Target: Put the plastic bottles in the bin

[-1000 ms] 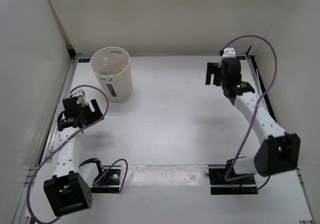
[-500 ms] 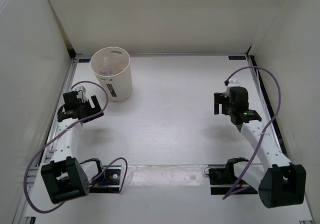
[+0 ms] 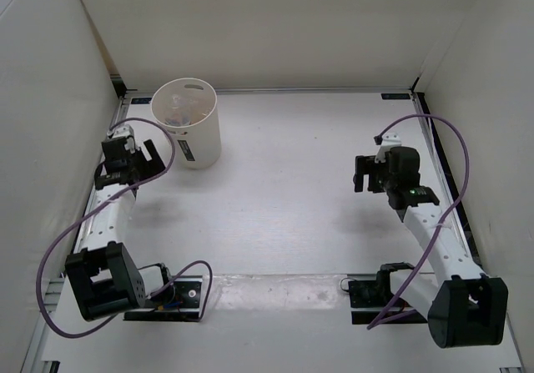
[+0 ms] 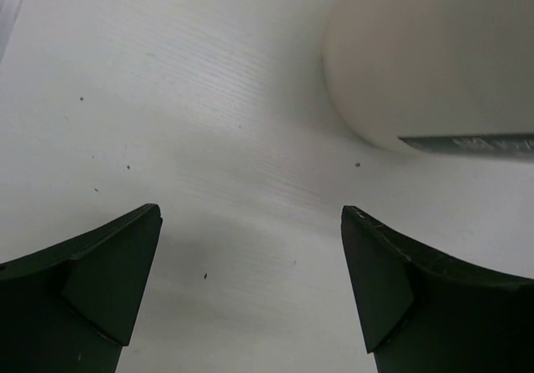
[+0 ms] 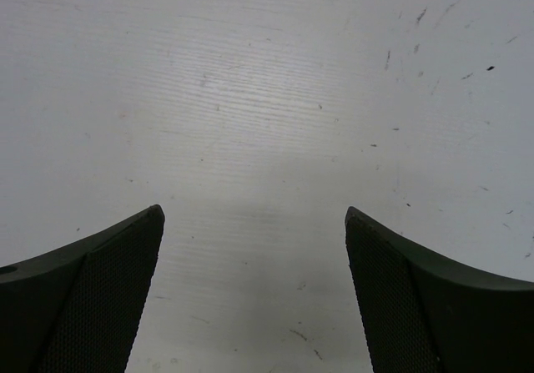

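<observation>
The cream-white bin (image 3: 190,131) stands upright at the far left of the table. Clear plastic bottles (image 3: 176,113) lie inside it, one with a blue label; I cannot tell them apart. My left gripper (image 3: 140,161) is open and empty, low over the table just left of the bin. In the left wrist view the left gripper (image 4: 250,214) frames bare table, with the bin's wall (image 4: 434,56) and its dark label (image 4: 467,143) at upper right. My right gripper (image 3: 360,173) is open and empty at mid right; the right wrist view shows it (image 5: 254,213) over bare table.
White walls enclose the table on the left, back and right. A metal rail (image 3: 107,160) runs along the left edge beside my left arm. Purple cables (image 3: 450,139) loop off both arms.
My right arm has drawn back from the far right corner toward the middle right. My left gripper has moved farther up the left side, closer to the bin. Both stay open.
</observation>
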You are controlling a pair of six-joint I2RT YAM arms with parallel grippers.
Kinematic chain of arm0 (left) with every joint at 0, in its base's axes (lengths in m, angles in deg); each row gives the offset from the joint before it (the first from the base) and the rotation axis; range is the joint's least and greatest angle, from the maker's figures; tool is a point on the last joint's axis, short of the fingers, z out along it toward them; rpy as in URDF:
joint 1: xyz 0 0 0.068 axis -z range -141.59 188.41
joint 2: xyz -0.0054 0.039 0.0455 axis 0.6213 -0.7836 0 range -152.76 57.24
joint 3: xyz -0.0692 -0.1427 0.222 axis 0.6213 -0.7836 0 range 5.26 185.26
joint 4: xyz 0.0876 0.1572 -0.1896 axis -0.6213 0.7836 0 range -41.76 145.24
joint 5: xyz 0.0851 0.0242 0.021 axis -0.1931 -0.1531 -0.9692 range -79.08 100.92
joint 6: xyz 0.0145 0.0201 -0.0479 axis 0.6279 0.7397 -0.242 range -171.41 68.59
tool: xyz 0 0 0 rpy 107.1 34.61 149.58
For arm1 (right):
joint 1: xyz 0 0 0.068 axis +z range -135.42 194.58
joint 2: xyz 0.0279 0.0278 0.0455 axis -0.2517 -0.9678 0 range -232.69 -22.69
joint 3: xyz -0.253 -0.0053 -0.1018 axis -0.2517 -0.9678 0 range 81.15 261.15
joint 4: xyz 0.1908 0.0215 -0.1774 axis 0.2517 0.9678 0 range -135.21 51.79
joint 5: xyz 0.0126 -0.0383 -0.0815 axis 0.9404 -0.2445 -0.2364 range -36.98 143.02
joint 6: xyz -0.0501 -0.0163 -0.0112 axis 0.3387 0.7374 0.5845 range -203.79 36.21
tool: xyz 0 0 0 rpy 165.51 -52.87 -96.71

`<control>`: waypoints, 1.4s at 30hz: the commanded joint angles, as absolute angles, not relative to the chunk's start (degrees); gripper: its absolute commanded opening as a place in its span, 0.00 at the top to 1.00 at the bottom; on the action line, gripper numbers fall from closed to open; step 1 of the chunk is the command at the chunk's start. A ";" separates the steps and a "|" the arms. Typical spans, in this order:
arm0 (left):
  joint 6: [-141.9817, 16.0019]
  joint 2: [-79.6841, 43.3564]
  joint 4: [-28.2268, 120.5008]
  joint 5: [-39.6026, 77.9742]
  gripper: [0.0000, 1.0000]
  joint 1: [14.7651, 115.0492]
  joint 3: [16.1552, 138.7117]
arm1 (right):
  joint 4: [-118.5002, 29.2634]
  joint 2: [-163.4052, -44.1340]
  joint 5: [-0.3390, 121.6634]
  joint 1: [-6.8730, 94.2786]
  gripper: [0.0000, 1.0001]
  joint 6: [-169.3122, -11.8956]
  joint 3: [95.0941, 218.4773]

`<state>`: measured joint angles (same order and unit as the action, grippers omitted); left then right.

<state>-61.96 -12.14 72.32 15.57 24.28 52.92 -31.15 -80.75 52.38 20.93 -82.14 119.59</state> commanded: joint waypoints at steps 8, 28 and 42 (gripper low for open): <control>-60.82 -13.32 16.90 20.92 0.00 23.73 29.00 | -29.12 -82.10 56.53 15.29 0.10 -86.51 124.30; -53.61 -20.19 0.60 40.02 0.00 23.03 24.25 | -32.29 -87.64 48.79 5.62 0.10 -112.88 123.69; -53.70 -20.10 2.10 40.02 0.00 23.03 24.78 | -31.95 -90.89 62.77 3.59 0.10 -104.28 124.66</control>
<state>-54.20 -20.73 1.70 38.63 23.34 23.00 -30.38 -89.87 58.10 4.31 -107.71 123.63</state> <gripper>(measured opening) 0.994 0.905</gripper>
